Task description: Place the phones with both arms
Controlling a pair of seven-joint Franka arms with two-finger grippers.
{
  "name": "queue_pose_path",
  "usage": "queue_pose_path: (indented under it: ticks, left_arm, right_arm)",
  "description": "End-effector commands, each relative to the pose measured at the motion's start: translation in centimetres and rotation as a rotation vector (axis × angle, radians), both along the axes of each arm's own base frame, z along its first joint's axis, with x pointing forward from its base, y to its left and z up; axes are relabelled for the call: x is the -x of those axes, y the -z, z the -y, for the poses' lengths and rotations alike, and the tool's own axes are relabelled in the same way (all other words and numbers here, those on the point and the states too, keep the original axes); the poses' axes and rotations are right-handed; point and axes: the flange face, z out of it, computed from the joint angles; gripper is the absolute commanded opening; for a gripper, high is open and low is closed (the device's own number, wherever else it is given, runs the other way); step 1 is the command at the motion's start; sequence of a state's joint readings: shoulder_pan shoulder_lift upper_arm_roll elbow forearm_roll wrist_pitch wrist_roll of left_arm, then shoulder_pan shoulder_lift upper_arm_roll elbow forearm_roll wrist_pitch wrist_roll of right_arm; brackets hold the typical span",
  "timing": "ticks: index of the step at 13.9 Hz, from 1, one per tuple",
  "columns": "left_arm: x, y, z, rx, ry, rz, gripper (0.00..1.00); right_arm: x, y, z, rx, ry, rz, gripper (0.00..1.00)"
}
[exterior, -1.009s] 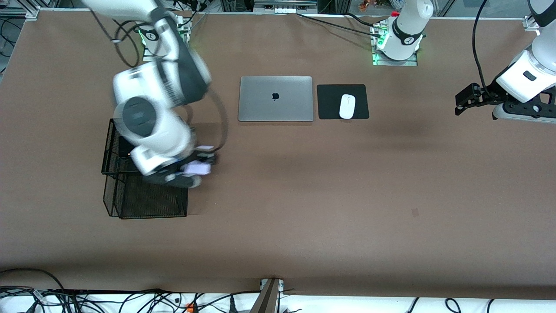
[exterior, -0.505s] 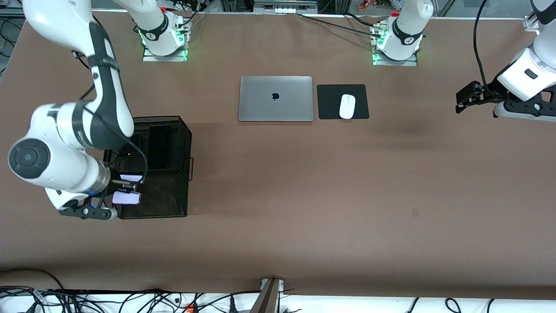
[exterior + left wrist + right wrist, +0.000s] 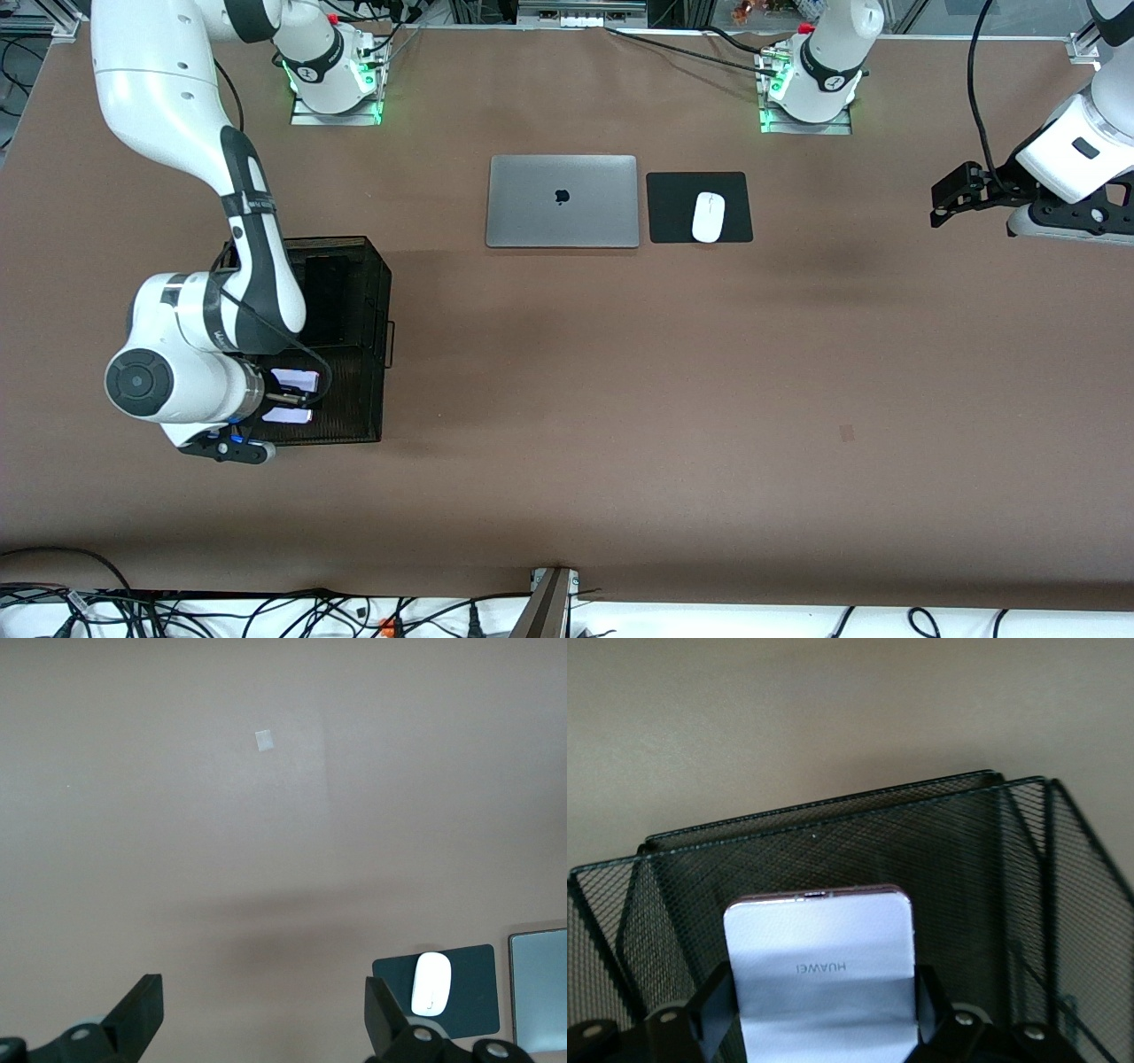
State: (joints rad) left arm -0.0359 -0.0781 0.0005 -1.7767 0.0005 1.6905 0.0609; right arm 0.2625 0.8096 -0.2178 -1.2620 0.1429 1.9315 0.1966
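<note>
The right gripper (image 3: 288, 397) hangs over the compartment of the black mesh basket (image 3: 354, 425) that lies nearer the front camera, at the right arm's end of the table, and its jaws are clamped, still wide apart, on the pale lavender phone (image 3: 293, 382). In the right wrist view that phone (image 3: 819, 970) stands up between the 2 fingers (image 3: 713, 1005), its flat lavender face turned to the camera, with the lettering HUAWEI across it reading upside down; its rounded free end points toward the basket's mesh wall (image 3: 833, 842), and the part nearest the wrist is hidden by the gripper body. From the front view the phone shows only as 2 pale strips either side of the finger, above the mesh floor; whether it touches the basket cannot be told. In the basket's compartment nearer the robots' bases a long black phone (image 3: 324, 301) lies against the dark mesh, partly covered by the right arm's forearm. The left gripper (image 3: 941, 202) waits in the air over bare table at the left arm's end, its jaws spread wide with nothing between them; the left wrist view shows its 2 fingers (image 3: 142, 1014) well apart above the brown tabletop. A grey laptop (image 3: 563, 201), closed, lies between the 2 bases, and just beside it a white mouse (image 3: 708, 216) rests on a black mouse pad (image 3: 673, 208).
</note>
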Motion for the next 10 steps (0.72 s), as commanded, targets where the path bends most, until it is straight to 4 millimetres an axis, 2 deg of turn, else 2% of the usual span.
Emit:
queue_pose_path:
  ticks: [1, 2, 4, 6, 7, 8, 10]
  left_arm:
    - [-0.4, -0.6, -0.1, -0.018, 0.019, -0.002, 1.00]
    - [-0.4, -0.5, 0.0, -0.018, 0.021, -0.005, 1.00]
    - [-0.3, -0.5, 0.0, -0.017, 0.021, -0.007, 1.00]
    - [-0.3, -0.5, 0.0, -0.017, 0.021, -0.008, 1.00]
    - [-0.3, -0.5, 0.0, -0.017, 0.021, -0.008, 1.00]
    - [-0.3, -0.5, 0.0, -0.017, 0.021, -0.008, 1.00]
    - [-0.3, -0.5, 0.0, -0.017, 0.024, -0.008, 1.00]
  right_arm:
    - [-0.4, 0.0, 1.4, -0.046, 0.039, 0.015, 1.00]
    - [-0.6, -0.5, 1.8, -0.048, 0.040, 0.021, 1.00]
    - [-0.7, -2.7, 1.6, -0.056, 0.037, 0.038, 1.00]
    - [-0.2, -8.0, 1.7, -0.069, 0.036, 0.060, 1.00]
    - [0.7, -11.6, 1.6, -0.075, 0.040, 0.063, 1.00]
    - [2.0, -14.6, 1.8, -0.081, 0.053, 0.046, 1.00]
    - [4.7, -18.8, 3.3, -0.063, 0.062, 0.025, 1.00]
